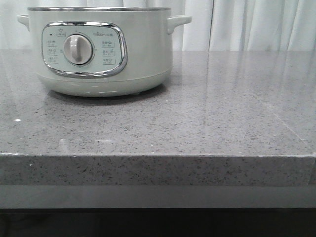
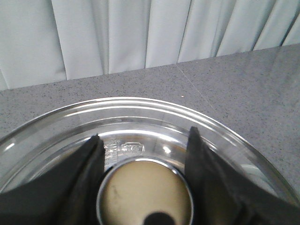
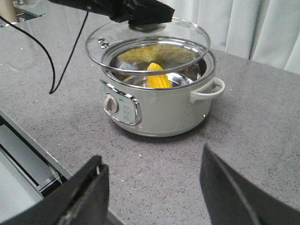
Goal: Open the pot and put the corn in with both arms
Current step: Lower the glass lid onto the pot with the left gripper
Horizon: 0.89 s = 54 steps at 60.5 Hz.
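Corn [image 3: 158, 78], a bright yellow cob with rows of kernels, already lies inside the large round pale-green electric pot [image 3: 161, 105], which stands on the grey speckled stone desk [image 3: 253, 122] in front of pale curtains [image 1: 247, 24]. Above the pot's steel rim the left gripper [image 3: 147, 18] holds a round clear glass lid [image 3: 147, 44] by its knob [image 2: 145, 192]; in the left wrist view the jaws sit pressed against both sides of that round metal-ringed knob. The right gripper [image 3: 152, 187] hangs well apart from the pot, its jaws spread and holding nothing.

Judging from this, the risk is in the lid. It hangs slightly off-centre over the rim, so lowering it as it stands could catch an edge on the steel and leave it tilted, or nudge the pot along the smooth desk. A smooth round knob gives little purchase: a slack pinch could let the glass swing or drop. Whether the cob's upper end stands above the rim cannot be told; if so, the lid would rest on it.
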Each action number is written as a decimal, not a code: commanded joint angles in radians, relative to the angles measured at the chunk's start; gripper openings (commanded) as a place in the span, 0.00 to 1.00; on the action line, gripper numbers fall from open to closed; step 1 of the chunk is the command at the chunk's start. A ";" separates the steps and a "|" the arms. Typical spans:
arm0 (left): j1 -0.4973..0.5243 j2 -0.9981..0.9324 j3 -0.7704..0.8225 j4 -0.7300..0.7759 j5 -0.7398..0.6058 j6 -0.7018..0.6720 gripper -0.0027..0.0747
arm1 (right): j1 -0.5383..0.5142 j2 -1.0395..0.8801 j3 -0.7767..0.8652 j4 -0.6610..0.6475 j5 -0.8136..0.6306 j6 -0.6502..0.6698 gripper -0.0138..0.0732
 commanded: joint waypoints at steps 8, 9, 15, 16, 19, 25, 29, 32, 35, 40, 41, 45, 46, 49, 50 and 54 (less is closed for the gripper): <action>-0.006 -0.009 -0.051 -0.008 -0.185 0.000 0.34 | -0.007 -0.001 -0.023 0.005 -0.078 -0.004 0.67; -0.006 -0.006 -0.051 -0.008 -0.186 0.000 0.34 | -0.007 -0.001 -0.023 0.005 -0.077 -0.004 0.67; -0.006 0.011 -0.051 -0.008 -0.188 0.000 0.34 | -0.007 -0.001 -0.023 0.005 -0.077 -0.004 0.67; -0.006 0.011 -0.051 -0.008 -0.188 0.000 0.34 | -0.007 -0.001 -0.023 0.005 -0.077 -0.004 0.67; -0.006 0.018 -0.051 -0.008 -0.192 0.000 0.34 | -0.007 -0.001 -0.023 0.005 -0.077 -0.004 0.67; -0.006 0.032 -0.051 -0.008 -0.195 0.000 0.34 | -0.007 -0.001 -0.023 0.005 -0.077 -0.004 0.67; -0.006 0.037 -0.051 -0.008 -0.195 0.000 0.34 | -0.007 -0.001 -0.023 0.005 -0.077 -0.004 0.67; -0.006 0.041 -0.051 -0.008 -0.195 0.000 0.34 | -0.007 -0.001 -0.023 0.005 -0.077 -0.004 0.67; -0.006 0.044 -0.051 -0.008 -0.195 0.000 0.34 | -0.007 -0.001 -0.023 0.005 -0.077 -0.004 0.67; -0.006 0.048 -0.051 -0.008 -0.197 0.000 0.34 | -0.007 -0.001 -0.023 0.005 -0.077 -0.004 0.67; -0.006 0.048 -0.051 -0.008 -0.197 0.000 0.34 | -0.007 -0.001 -0.023 0.005 -0.077 -0.004 0.67; -0.006 0.053 -0.051 -0.008 -0.194 0.000 0.34 | -0.007 -0.001 -0.023 0.005 -0.077 -0.004 0.67; -0.006 0.052 -0.051 -0.008 -0.193 0.000 0.34 | -0.007 -0.001 -0.023 0.005 -0.077 -0.004 0.67; -0.006 0.052 -0.051 -0.008 -0.185 0.000 0.34 | -0.007 -0.001 -0.023 0.005 -0.077 -0.004 0.67; -0.006 0.052 -0.051 -0.008 -0.185 0.000 0.34 | -0.007 -0.001 -0.023 0.005 -0.077 -0.004 0.67; -0.006 0.052 -0.051 -0.008 -0.175 0.000 0.34 | -0.007 -0.001 -0.023 0.005 -0.077 -0.004 0.67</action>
